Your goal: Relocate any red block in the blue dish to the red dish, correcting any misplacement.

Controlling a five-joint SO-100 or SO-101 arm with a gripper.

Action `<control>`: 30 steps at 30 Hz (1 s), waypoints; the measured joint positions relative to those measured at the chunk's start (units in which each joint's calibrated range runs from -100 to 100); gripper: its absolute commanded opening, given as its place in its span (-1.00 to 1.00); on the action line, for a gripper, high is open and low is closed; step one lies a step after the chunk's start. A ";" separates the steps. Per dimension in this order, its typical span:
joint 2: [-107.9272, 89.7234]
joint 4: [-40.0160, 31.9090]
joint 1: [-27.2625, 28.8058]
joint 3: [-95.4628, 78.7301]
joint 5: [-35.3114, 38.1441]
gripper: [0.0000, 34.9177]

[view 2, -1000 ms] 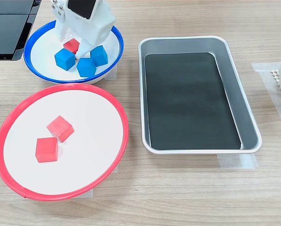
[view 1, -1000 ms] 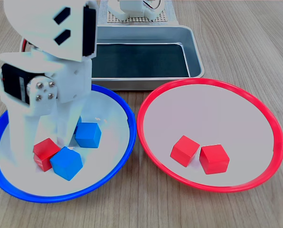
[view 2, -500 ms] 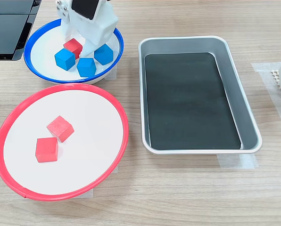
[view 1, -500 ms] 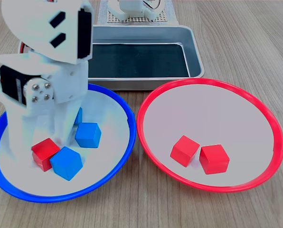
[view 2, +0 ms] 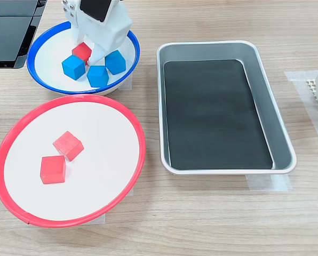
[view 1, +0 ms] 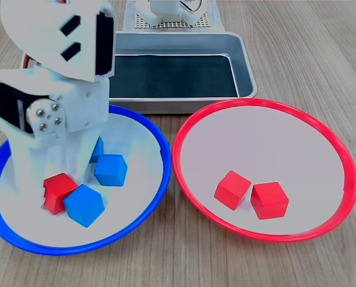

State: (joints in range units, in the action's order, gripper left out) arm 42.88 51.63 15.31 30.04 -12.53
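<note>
The table (view 2: 212,224) is wood with a matt, fine grain. The steel tray (view 2: 280,120) is brushed metal with a dull black liner. Both the blue dish (view 1: 160,149) and the red dish (view 1: 339,155) look like glossy plastic. The arm (view 1: 52,89) is matt white plastic.

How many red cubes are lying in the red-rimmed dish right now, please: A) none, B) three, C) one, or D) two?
D: in both exterior views, two red cubes lie in the red dish, while the third red block is in the blue dish under the gripper.
</note>
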 measured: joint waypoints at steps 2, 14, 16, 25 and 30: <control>0.00 -0.08 0.00 -0.09 0.00 -0.98; -7.67 -0.98 -3.19 -1.63 2.74 -0.98; -9.80 -0.98 -4.07 -2.00 3.32 -0.98; -18.33 -0.98 -11.50 -10.62 6.30 -0.98; -21.99 -1.71 -18.67 -17.51 7.91 -0.98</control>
State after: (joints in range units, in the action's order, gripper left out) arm 20.89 49.92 -3.36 12.52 -4.62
